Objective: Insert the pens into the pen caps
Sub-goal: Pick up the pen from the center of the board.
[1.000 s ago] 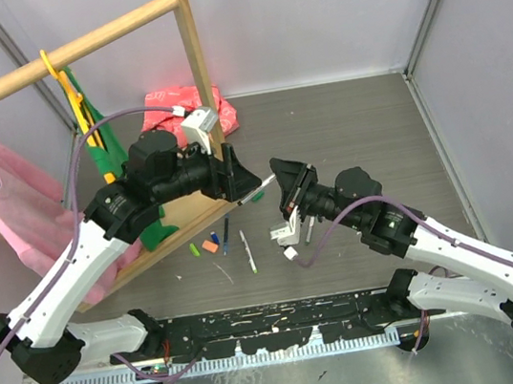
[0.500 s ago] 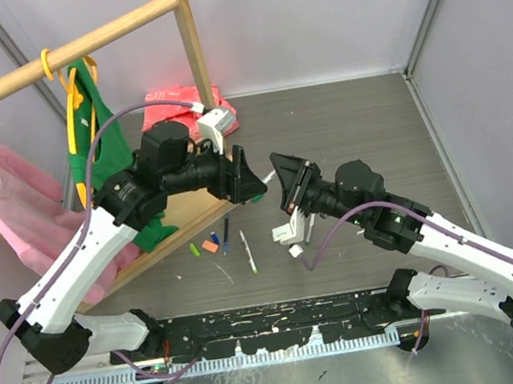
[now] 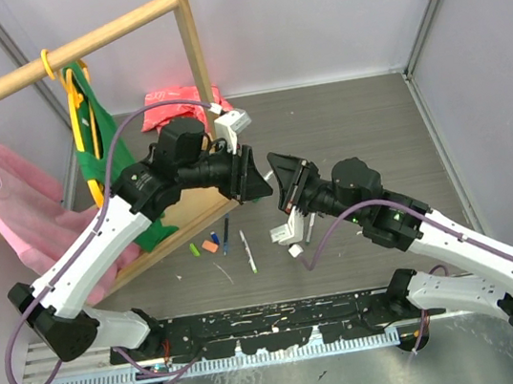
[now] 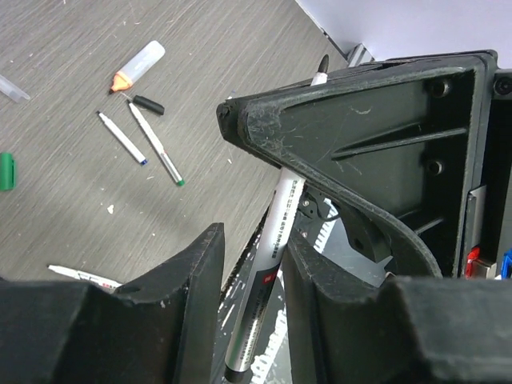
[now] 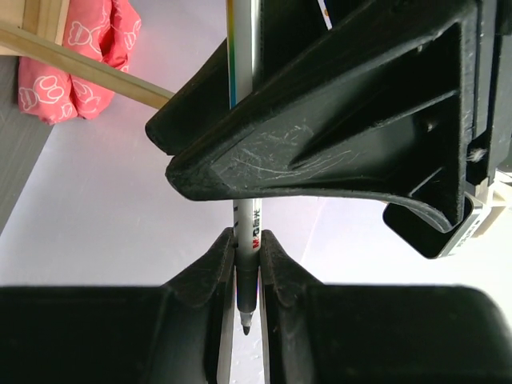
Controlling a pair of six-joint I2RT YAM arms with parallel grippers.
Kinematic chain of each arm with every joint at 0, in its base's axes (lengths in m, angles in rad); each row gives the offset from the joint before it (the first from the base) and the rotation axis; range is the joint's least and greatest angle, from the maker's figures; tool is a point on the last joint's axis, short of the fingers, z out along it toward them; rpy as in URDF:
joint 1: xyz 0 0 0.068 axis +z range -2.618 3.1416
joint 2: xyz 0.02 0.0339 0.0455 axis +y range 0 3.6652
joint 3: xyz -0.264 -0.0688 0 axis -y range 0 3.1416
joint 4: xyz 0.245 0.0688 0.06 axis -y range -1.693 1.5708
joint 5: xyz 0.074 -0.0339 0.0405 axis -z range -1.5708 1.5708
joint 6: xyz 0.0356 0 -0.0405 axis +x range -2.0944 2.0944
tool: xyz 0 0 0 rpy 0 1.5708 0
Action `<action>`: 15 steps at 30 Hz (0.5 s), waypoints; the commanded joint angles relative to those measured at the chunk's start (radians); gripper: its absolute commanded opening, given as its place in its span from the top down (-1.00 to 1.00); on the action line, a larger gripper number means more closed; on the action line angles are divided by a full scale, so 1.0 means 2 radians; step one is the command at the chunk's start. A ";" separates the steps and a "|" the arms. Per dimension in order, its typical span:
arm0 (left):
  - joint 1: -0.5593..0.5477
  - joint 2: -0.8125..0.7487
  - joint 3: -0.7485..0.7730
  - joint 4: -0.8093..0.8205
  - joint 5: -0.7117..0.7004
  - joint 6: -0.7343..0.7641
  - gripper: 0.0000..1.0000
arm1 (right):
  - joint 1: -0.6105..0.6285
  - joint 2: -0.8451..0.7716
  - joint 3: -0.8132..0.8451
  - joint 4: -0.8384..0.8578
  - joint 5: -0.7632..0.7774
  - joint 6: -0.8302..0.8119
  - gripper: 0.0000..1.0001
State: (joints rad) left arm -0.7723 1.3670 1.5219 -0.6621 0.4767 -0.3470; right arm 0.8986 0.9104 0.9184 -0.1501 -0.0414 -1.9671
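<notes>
Grey wood-grain worktop (image 3: 344,131), pale walls (image 3: 307,11) all round, a wooden clothes rack (image 3: 193,57) on the left, plus loose pens (image 3: 247,251) and caps (image 3: 209,245) lying mid-table under the grippers. One pen (image 4: 272,240) is up in the air, its long axis running hand to hand, with the black tip pointing into the right hand (image 5: 246,256). That one's pinched tight near the tip, while the left hand (image 4: 254,240) sits round the barrel with a gap on one side, not clamped.

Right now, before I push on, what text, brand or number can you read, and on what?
Held pen, barrel: dark lettering beside a red mark, too blurred to read in either wrist view.
Pink cloth: white pattern, no words.
Loose pens on the table: print too small.
</notes>
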 commanded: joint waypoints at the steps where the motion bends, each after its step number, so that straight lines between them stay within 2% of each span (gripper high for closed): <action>1: -0.001 -0.002 0.024 0.027 0.021 0.004 0.33 | 0.005 0.000 0.025 0.011 0.007 -0.017 1.00; 7: -0.001 0.003 0.026 0.019 0.030 0.008 0.63 | 0.008 0.003 0.028 0.008 0.008 -0.020 0.99; 12: -0.001 0.002 0.024 0.013 0.024 0.008 0.96 | 0.009 0.007 0.029 0.007 0.009 -0.020 0.86; 15: -0.001 0.001 0.025 0.007 0.011 0.010 1.00 | 0.009 0.008 0.030 0.006 0.008 -0.019 0.73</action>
State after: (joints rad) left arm -0.7773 1.3724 1.5311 -0.6632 0.5270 -0.3275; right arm 0.9058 0.9237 0.9276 -0.1596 -0.0273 -1.9881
